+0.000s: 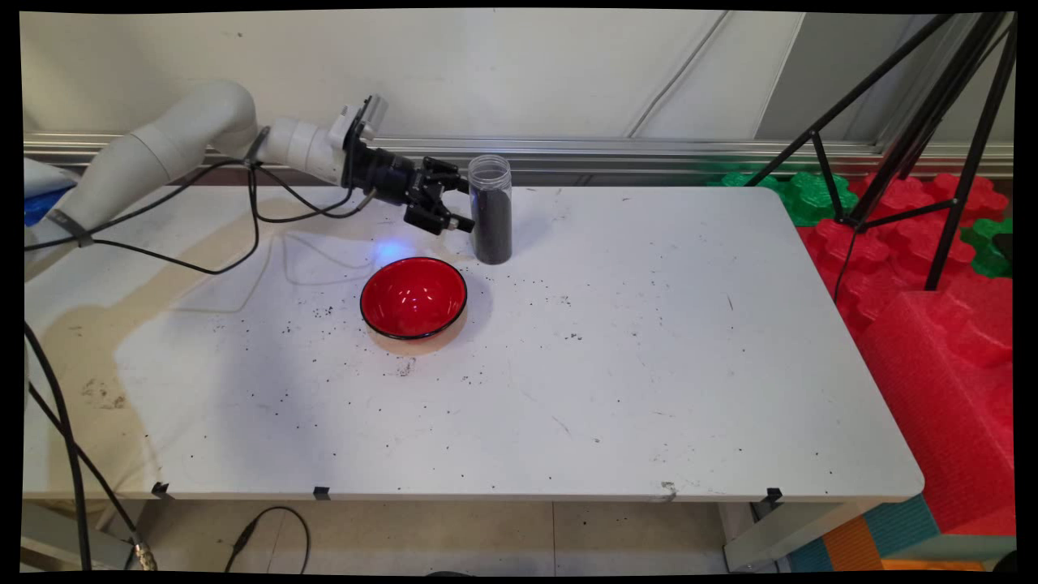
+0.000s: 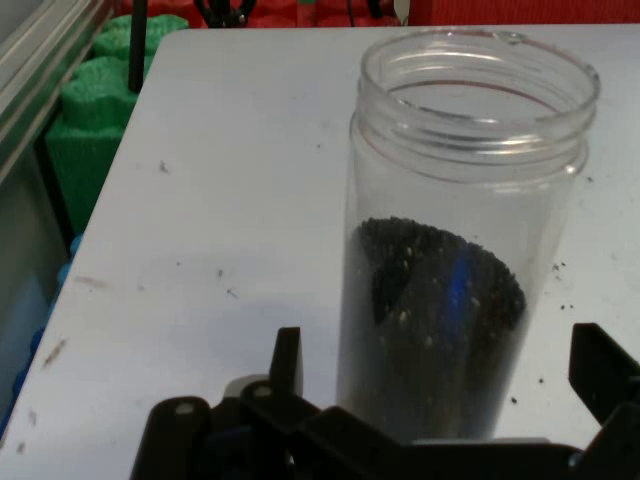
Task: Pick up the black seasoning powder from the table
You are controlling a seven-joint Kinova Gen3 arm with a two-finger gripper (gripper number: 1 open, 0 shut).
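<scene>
Gripper point(image 1: 464, 203) at the jar point(image 1: 491, 209), far side of the table point(image 1: 649, 365)

The hand view showed what the main view hid: open fingers point(image 2: 286, 360) flanking the lidless upright jar point(image 2: 455, 250), part full of dark grains, no contact visible. A red bowl point(image 1: 413, 297) sat just nearer; spilled grains lay scattered around; a black tripod point(image 1: 916, 130) stood right.
</scene>
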